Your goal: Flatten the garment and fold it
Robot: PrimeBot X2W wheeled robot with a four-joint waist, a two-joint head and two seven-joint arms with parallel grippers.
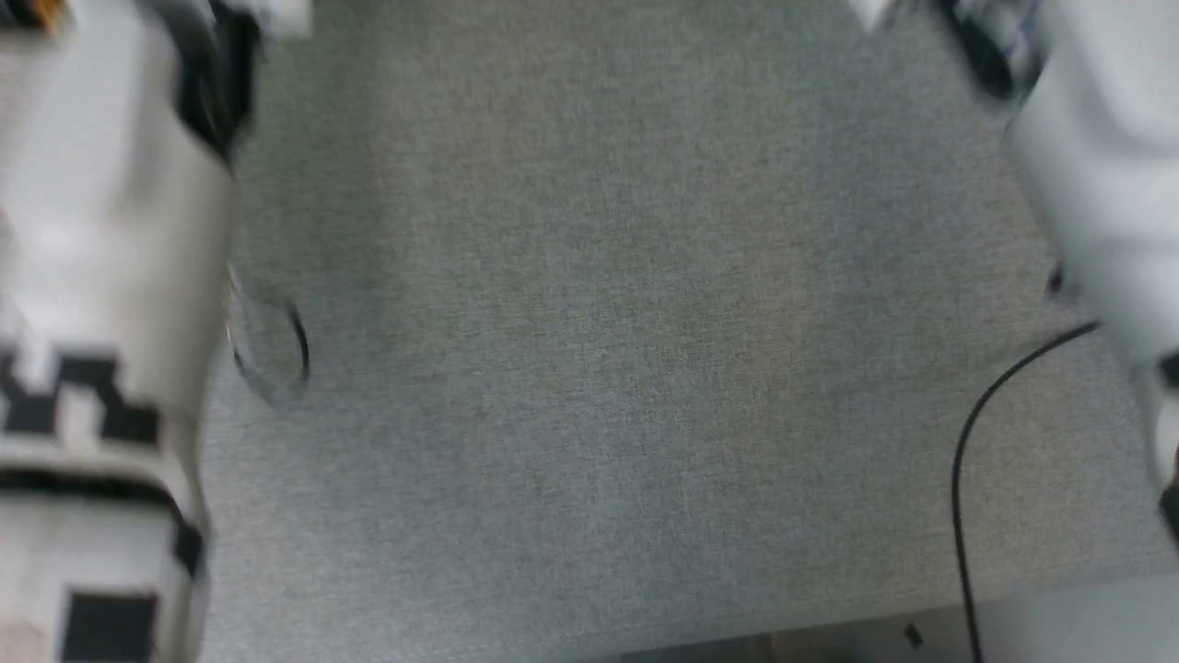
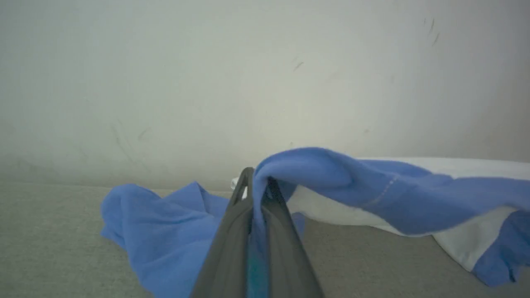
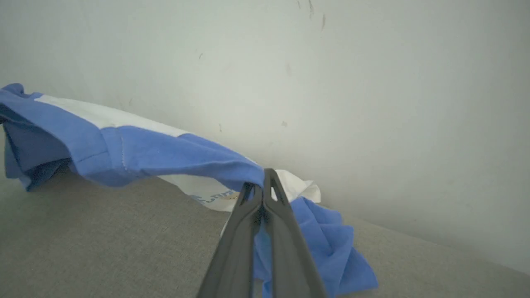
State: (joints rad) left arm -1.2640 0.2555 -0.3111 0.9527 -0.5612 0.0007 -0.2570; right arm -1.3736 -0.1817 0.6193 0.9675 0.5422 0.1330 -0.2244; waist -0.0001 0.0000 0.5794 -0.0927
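Observation:
The garment (image 2: 356, 182) is a white shirt with bright blue sleeves, lifted off a grey fabric surface near a pale wall. My left gripper (image 2: 256, 182) is shut on a blue fold of it, and a blue sleeve (image 2: 165, 231) hangs crumpled below and to the left. In the right wrist view my right gripper (image 3: 258, 186) is shut on the garment (image 3: 165, 153) at another blue fold, with cloth stretched away to the left and a blue sleeve (image 3: 327, 244) drooping under the fingers. Light-blue lettering (image 3: 215, 198) shows on the white part.
The head view is blurred and looks down on grey fabric surface (image 1: 608, 350), with my pale left forearm (image 1: 101, 276) and right forearm (image 1: 1105, 166) at the sides. A black cable (image 1: 976, 433) runs along the lower right. A pale wall (image 2: 248, 74) stands close behind the garment.

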